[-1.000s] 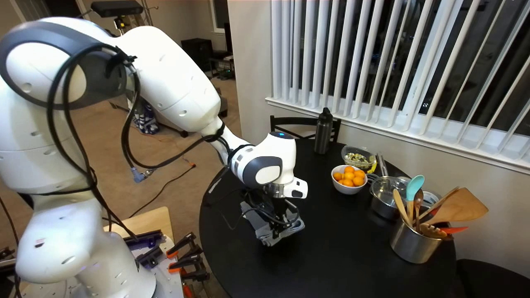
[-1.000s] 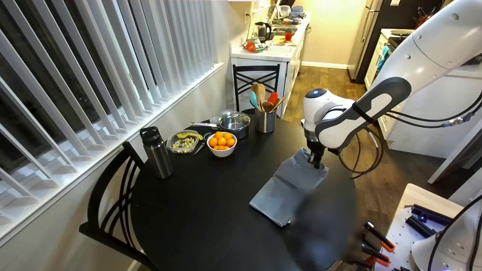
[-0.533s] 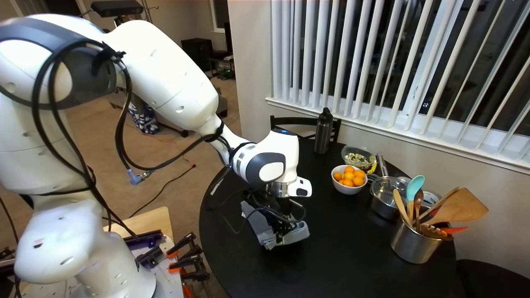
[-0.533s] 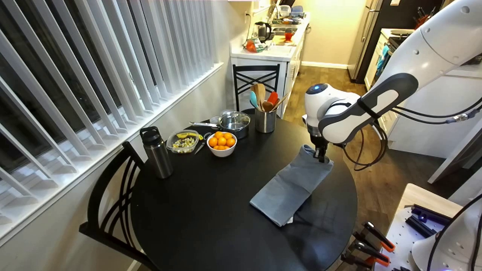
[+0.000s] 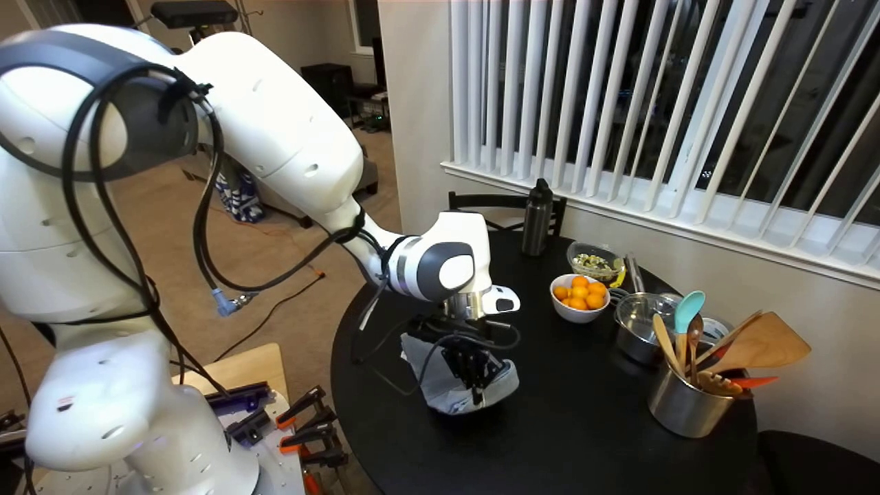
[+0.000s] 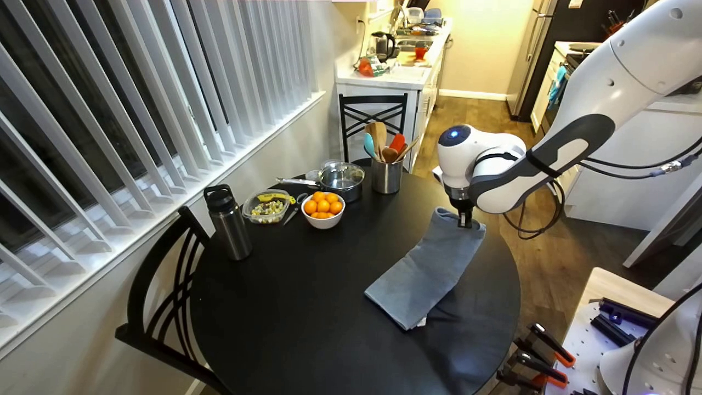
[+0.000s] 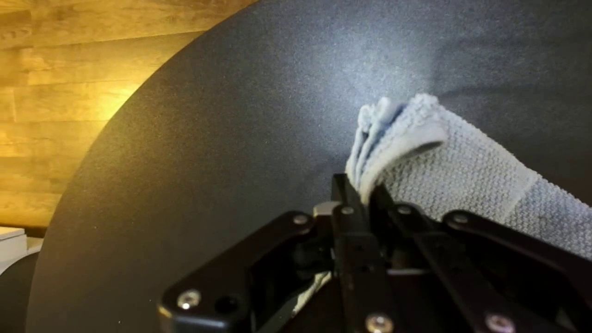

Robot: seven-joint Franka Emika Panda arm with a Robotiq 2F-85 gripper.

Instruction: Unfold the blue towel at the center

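Note:
The blue-grey towel is folded in a long strip on the table; it shows in both exterior views (image 5: pixel 440 381) (image 6: pixel 422 282) and in the wrist view (image 7: pixel 467 175). My gripper (image 6: pixel 465 223) is shut on the towel's edge at one end. In the wrist view, several layers of the edge are pinched between the fingertips (image 7: pixel 363 189). The held end is raised above the table, and the far end lies flat with a small white tag beside its corner. In an exterior view the gripper (image 5: pixel 478 393) hides part of the towel.
On the round black table (image 6: pixel 307 329) stand a bowl of oranges (image 6: pixel 323 210), a plastic food container (image 6: pixel 267 207), a pot (image 6: pixel 343 181), a utensil holder (image 6: pixel 386 175) and a steel bottle (image 6: pixel 229 224). The held end is near the table's rounded edge.
My gripper has risen and tilted, still holding the towel's edge. The held end of the towel has lifted with it, and the strip has straightened. The far end has stayed in place.

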